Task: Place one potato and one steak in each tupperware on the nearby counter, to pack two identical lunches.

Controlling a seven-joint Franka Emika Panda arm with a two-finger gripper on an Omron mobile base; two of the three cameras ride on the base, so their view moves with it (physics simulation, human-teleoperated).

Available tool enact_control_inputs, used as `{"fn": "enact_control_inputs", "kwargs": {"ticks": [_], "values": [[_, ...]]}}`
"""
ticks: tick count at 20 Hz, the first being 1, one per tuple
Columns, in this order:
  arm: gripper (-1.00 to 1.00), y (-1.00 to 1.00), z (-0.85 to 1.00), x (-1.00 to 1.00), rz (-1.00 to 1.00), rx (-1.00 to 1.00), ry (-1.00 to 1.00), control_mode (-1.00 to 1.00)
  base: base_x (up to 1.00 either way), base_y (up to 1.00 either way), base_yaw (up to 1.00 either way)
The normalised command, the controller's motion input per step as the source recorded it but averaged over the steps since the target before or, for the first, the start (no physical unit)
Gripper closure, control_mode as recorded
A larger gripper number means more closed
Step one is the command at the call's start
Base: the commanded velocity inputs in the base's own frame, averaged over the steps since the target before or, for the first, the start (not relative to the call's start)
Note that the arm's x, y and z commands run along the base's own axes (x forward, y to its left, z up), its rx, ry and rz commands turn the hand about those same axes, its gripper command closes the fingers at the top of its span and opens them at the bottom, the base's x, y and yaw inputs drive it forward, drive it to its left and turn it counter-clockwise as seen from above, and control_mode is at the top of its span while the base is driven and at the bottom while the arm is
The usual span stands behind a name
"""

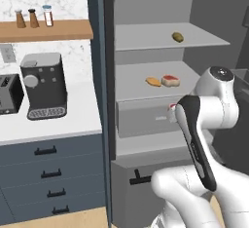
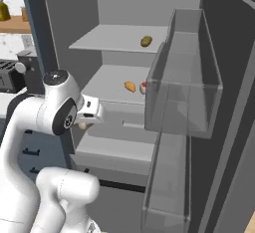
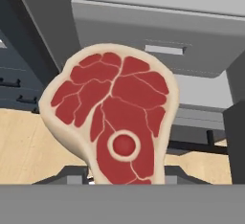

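— Red, marbled, cream-rimmed: steak (image 3: 111, 120) standing on edge right before the hand camera, lower end down between the fingers. Pinched by its bottom edge, going by that.

— Agreed. Gripper (image 2: 83, 123) hanging just outside the open fridge (image 1: 109, 100), level with the grey drawer (image 1: 146, 117). Looks like carrying out toward the counter (image 1: 48, 124).

— Risks?

— Thin hold on a broad, flat slab. Could pivot or slide out on a quick swing, with most of the meat riding above the pinch. Wooden floor (image 3: 28, 146) below, so a drop means a lost piece.

— And the door?

— Clear plastic door bins (image 2: 184, 77) hard by on the right. Wide turn that way could clip them. Safer swinging left, past the dark fridge edge, toward the white worktop.

— Anything left inside?

— Second steak (image 1: 170, 80) and an orange-tan lump, maybe a potato (image 1: 153, 81), side by side on the middle shelf. Brownish oval potato (image 1: 178, 37) alone on the shelf above. Matte grey shelves, smooth.

— On the counter?

— Black boxy coffee machine (image 1: 44, 85), toaster (image 1: 9, 93) at the far left. Cannot see any tupperware from here, so drop-off spot unknown.
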Motion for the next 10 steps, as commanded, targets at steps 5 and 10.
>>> {"fn": "enact_control_inputs", "kwargs": {"ticks": [5, 10], "values": [[1.0, 0.0, 0.0, 0.0, 0.0, 0.0, 0.0, 1.0, -0.29, 0.96, 0.0], [1.0, 0.0, 0.0, 0.0, 0.0, 0.0, 0.0, 1.0, -0.08, 1.0, 0.0]]}}
